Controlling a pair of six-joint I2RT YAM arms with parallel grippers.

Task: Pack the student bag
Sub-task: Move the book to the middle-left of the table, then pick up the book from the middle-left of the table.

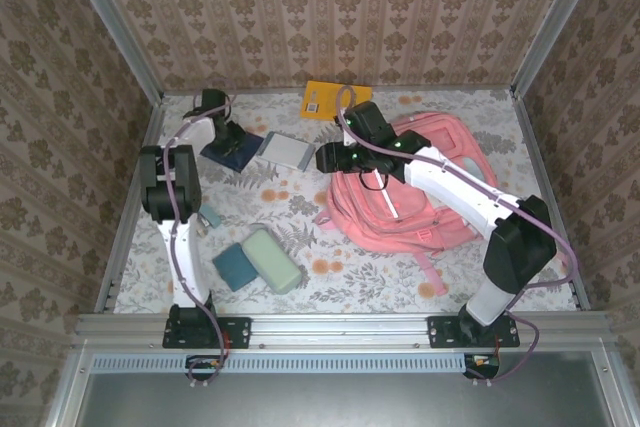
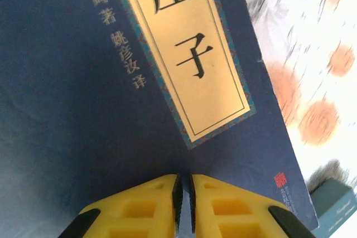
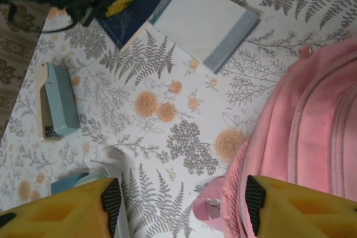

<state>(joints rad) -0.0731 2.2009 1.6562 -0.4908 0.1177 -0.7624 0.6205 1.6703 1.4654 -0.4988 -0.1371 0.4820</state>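
Matt pink woven-fabric backpack (image 3: 312, 137), matt dark-blue paperback book cover (image 2: 72, 126), smooth floral-printed table covering (image 3: 167, 154).

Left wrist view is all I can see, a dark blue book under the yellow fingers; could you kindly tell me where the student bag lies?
Observer: The student bag lies flat well to the right of the book, apart from it.
Operator: Thank you. Is anything between them?
Observer: A lined notepad sits right beside the book, on the side toward the bag.
Operator: And what is the right gripper doing?
Observer: The right gripper is open at the bag's left edge, with one finger over the pink fabric and the other over the tablecloth.
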